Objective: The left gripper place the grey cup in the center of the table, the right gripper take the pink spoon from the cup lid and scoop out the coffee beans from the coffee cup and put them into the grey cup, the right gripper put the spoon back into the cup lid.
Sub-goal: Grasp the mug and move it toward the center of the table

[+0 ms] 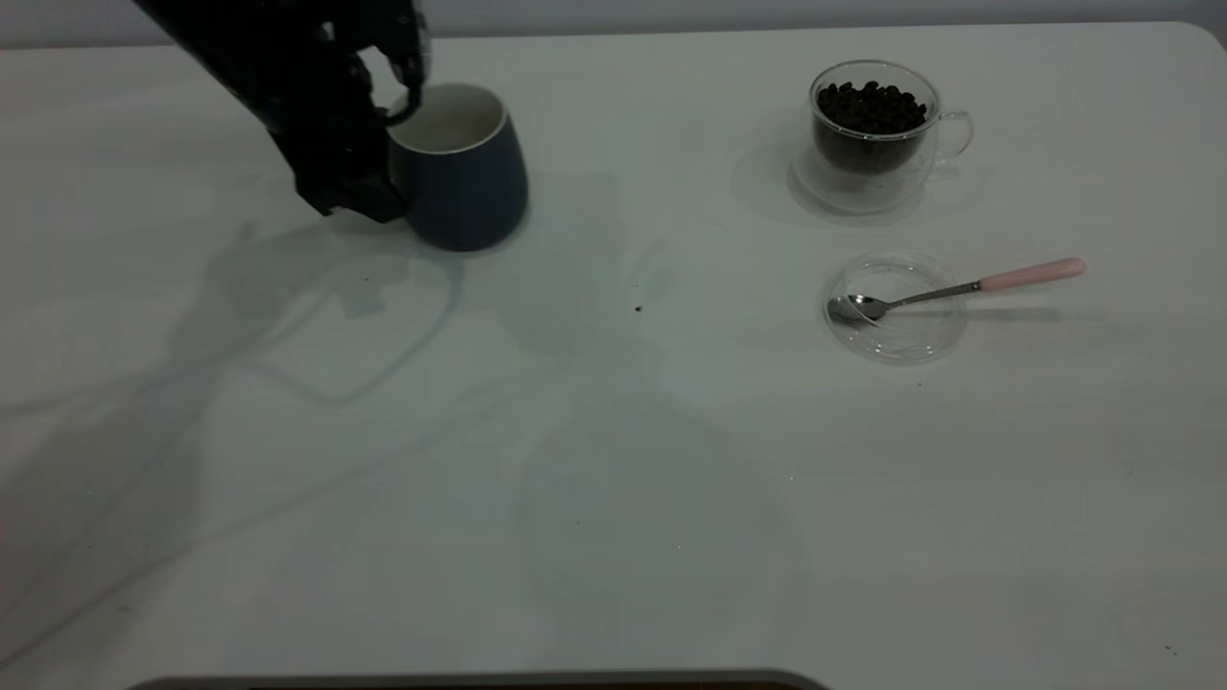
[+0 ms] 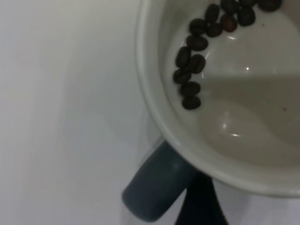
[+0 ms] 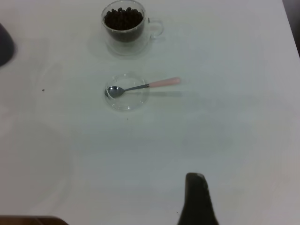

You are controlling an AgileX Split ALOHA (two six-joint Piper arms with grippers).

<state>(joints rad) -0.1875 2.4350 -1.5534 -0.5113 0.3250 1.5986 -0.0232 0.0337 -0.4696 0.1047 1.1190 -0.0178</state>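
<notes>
The left tool (image 1: pixel 383 158) grips the grey cup (image 1: pixel 460 172) at its handle side, the cup standing on the desk (image 1: pixel 613 479); a few coffee beans (image 2: pixel 192 70) lie inside. Well off to its right, the pink spoon (image 1: pixel 959 287) rests in the cup lid (image 1: pixel 894 307). Beyond stands the coffee cup (image 1: pixel 872 134), full. Whether the right tool (image 3: pixel 199 199) is open or closed cannot be told.

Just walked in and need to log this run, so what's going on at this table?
The left gripper is at the handle side of the grey cup, which stands left of the table's centre and already has a few coffee beans in it. The right gripper hangs over the near side of the table, holding nothing. The pink spoon lies with its bowl in the cup lid, and the coffee cup behind it is full of beans.
</notes>
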